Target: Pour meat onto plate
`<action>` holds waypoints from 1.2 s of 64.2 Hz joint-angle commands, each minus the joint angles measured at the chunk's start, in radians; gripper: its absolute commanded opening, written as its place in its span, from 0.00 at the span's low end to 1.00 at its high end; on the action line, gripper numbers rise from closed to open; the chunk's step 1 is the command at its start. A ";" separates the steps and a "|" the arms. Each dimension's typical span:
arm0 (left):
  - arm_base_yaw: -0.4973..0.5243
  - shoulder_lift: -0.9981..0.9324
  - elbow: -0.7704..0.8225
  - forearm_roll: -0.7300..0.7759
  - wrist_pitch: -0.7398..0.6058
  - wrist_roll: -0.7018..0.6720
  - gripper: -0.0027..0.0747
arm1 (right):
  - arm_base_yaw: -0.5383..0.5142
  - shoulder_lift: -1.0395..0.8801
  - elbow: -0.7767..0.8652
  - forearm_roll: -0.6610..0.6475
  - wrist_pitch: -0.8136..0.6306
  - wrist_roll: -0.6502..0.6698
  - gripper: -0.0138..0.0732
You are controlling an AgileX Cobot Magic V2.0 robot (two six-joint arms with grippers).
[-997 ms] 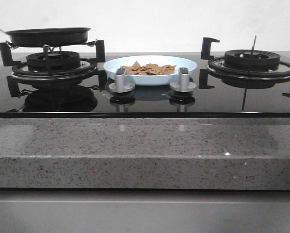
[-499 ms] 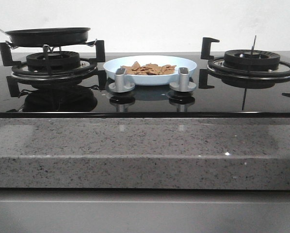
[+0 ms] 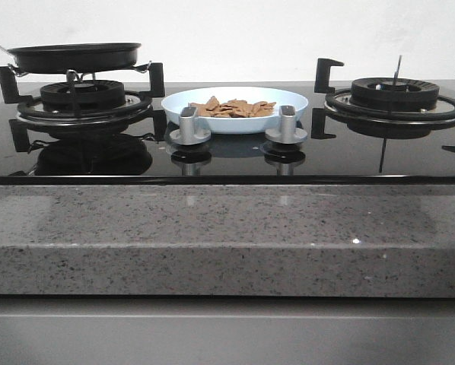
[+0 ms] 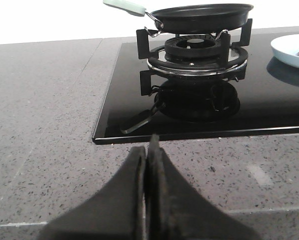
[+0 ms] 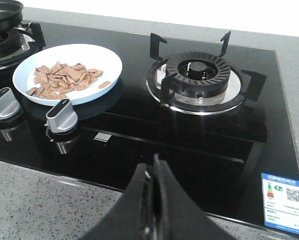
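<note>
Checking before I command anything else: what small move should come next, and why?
Probably none beyond keeping both arms parked. The meat already lies on the plate, the pan sits level on its burner, and the left gripper and right gripper are shut, empty, back over the counter.

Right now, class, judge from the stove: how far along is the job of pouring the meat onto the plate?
It looks done. The meat lies heaped on the plate, and the frying pan sits back on the left burner. Nothing is in hand: the left gripper and right gripper are both shut and empty, clear of the stove. Nothing visible remains.
</note>
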 commanded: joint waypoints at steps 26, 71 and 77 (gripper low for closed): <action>0.003 -0.018 0.007 -0.011 -0.090 -0.010 0.01 | -0.007 -0.012 0.026 -0.012 -0.158 -0.010 0.09; 0.003 -0.016 0.007 -0.011 -0.090 -0.010 0.01 | -0.204 -0.490 0.564 -0.011 -0.373 -0.010 0.09; 0.003 -0.016 0.007 -0.011 -0.090 -0.010 0.01 | -0.204 -0.490 0.564 -0.011 -0.373 -0.010 0.09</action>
